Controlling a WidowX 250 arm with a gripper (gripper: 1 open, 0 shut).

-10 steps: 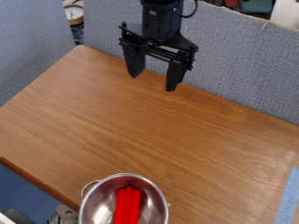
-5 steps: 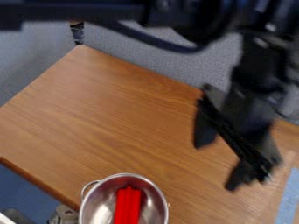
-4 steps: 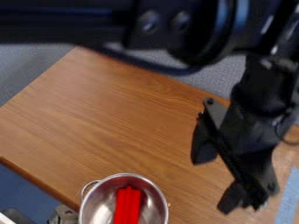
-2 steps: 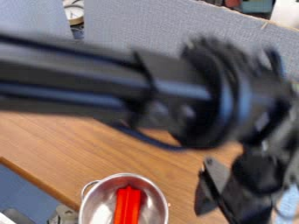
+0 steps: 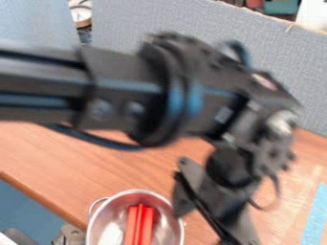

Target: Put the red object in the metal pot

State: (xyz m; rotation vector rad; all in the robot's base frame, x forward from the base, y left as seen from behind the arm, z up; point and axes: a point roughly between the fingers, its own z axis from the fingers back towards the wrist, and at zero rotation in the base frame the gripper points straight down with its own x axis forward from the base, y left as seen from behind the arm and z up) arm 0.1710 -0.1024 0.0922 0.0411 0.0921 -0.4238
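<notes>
Reaching across the table from the upper left, the dark robot arm comes down to the gripper, blurred and tilted just beside the metal pot. The jaws look wide open to me, with nothing I can make out between them, though the blur makes that less than sure. The red object is inside the pot, lying lengthwise up the view. The pot sits at the near-left edge of the wood, its handle towards that edge. Bare wood stretches left of the gripper, and another patch shows to its right, before a light blue strip. Grey panels close off the far side. I can read no brand or label anywhere.
</notes>
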